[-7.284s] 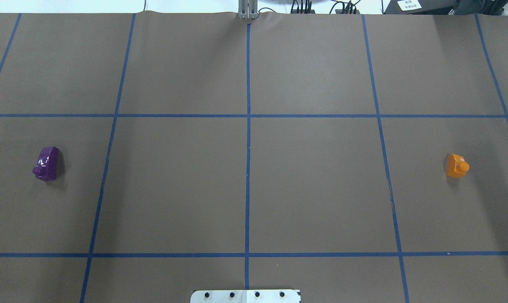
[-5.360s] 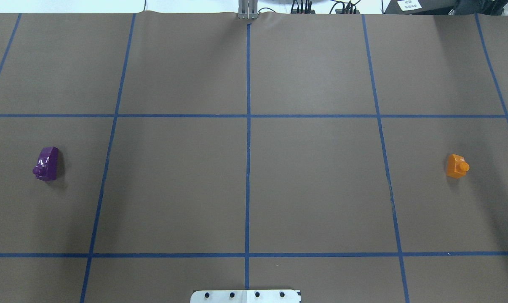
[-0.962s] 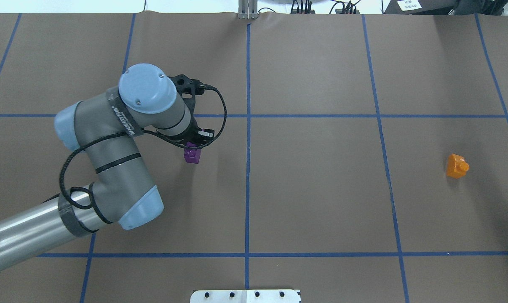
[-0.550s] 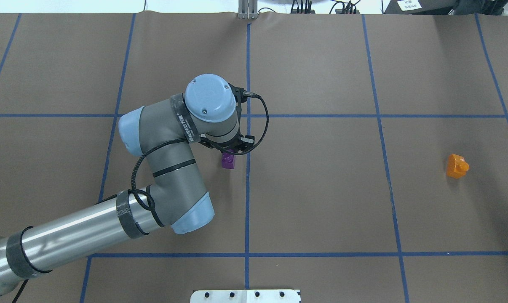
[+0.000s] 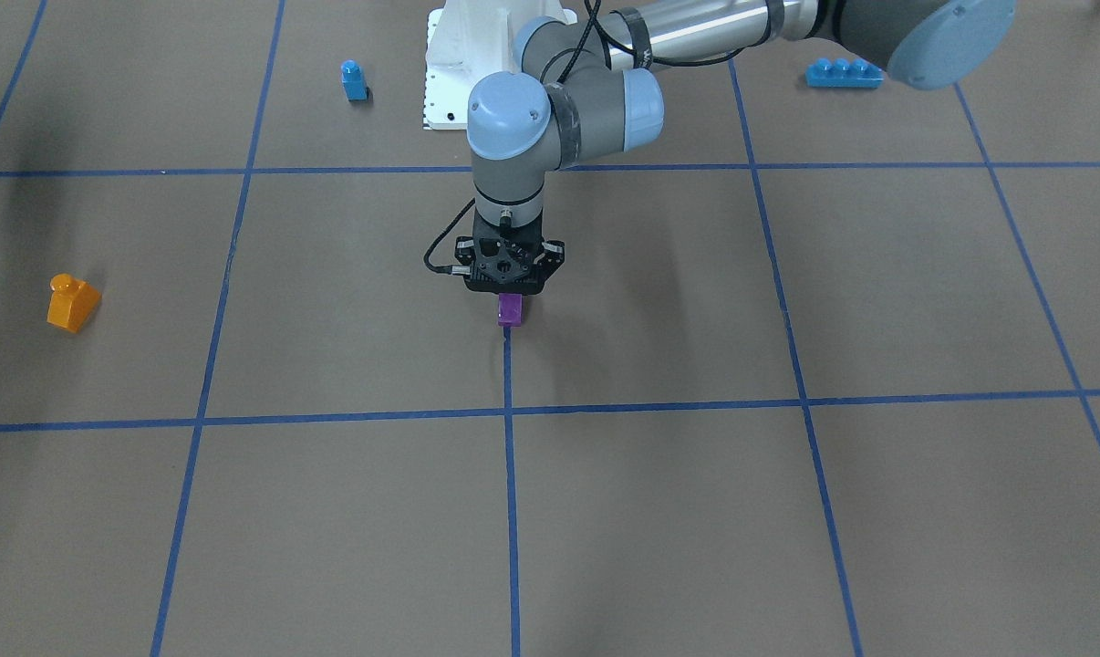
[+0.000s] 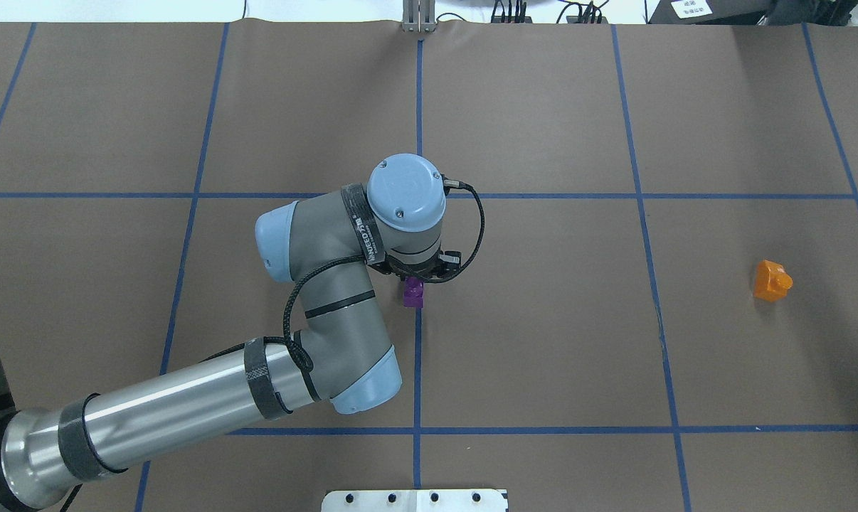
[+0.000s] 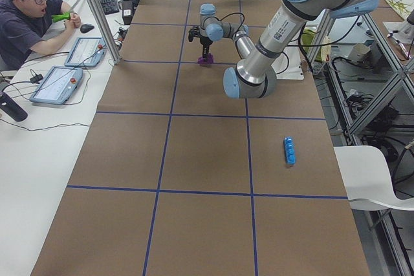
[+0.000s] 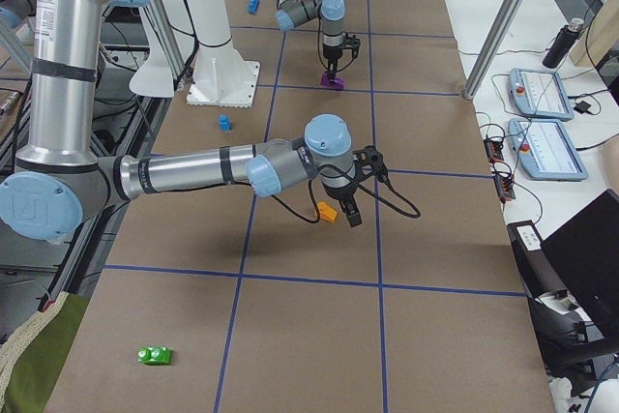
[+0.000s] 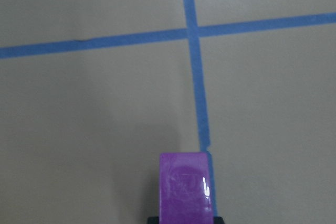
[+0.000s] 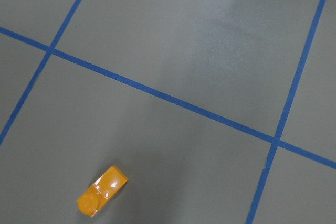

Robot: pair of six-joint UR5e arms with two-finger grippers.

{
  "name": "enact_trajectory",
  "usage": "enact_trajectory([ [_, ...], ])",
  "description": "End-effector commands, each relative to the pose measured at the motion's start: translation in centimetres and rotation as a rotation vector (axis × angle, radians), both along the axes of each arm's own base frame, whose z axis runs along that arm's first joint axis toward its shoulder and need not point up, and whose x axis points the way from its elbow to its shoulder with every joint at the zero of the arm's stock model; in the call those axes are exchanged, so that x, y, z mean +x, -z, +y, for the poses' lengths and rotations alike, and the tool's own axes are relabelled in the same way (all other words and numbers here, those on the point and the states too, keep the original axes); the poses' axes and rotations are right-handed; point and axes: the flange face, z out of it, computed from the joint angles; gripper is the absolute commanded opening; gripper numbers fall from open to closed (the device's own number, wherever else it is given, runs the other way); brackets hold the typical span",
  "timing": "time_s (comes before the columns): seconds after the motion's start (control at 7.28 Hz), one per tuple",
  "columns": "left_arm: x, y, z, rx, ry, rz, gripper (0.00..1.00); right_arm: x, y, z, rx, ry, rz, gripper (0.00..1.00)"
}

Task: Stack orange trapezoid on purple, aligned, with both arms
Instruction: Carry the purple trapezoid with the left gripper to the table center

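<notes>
- Purple (image 6: pixel 413 292): small and glossy, pinched in the left gripper (image 5: pixel 510 299) at mid-table, right at the centre tape line. Whether it touches the paper, can't tell.
- Orange trapezoid (image 6: pixel 772 280): glossy, stud showing, lying free far out on the robot's right, well apart from purple.

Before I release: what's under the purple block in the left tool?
Only brown table paper, with the blue tape line right beside the purple block. The left tool covers its top, and whether its base touches the paper cannot be told.
</notes>
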Motion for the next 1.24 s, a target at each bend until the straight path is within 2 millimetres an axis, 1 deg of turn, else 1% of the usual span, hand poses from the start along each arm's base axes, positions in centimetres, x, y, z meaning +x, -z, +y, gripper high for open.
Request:
enact_trajectory([
  [0.0, 0.55, -0.09, 0.14, -0.007, -0.001, -0.006, 0.00, 0.00, 0.00, 0.00, 0.000, 0.000, 0.000, 1.00],
  [0.41, 0.75, -0.34, 0.30, -0.009, -0.004, -0.010, 0.00, 0.00, 0.00, 0.00, 0.000, 0.000, 0.000, 1.00],
  [0.55, 0.82, -0.34, 0.40, -0.009, -0.006, -0.010, 0.02, 0.01, -0.01, -0.01, 0.000, -0.001, 0.001, 1.00],
  [0.69, 0.89, -0.34, 0.50, -0.009, -0.007, -0.010, 0.08, 0.01, -0.01, -0.01, 0.000, -0.001, 0.001, 1.00],
  [0.82, 0.89, -0.34, 0.50, -0.009, -0.007, -0.010, 0.19, 0.01, -0.01, -0.01, 0.000, -0.001, 0.001, 1.00],
  [0.96, 0.96, -0.34, 0.60, -0.008, -0.010, -0.010, 0.38, 0.01, -0.01, -0.01, 0.000, -0.001, 0.001, 1.00],
  [1.1, 0.96, -0.46, 0.60, -0.009, -0.010, -0.011, 0.79, 0.01, -0.01, -0.01, 0.000, -0.001, 0.001, 1.00],
])
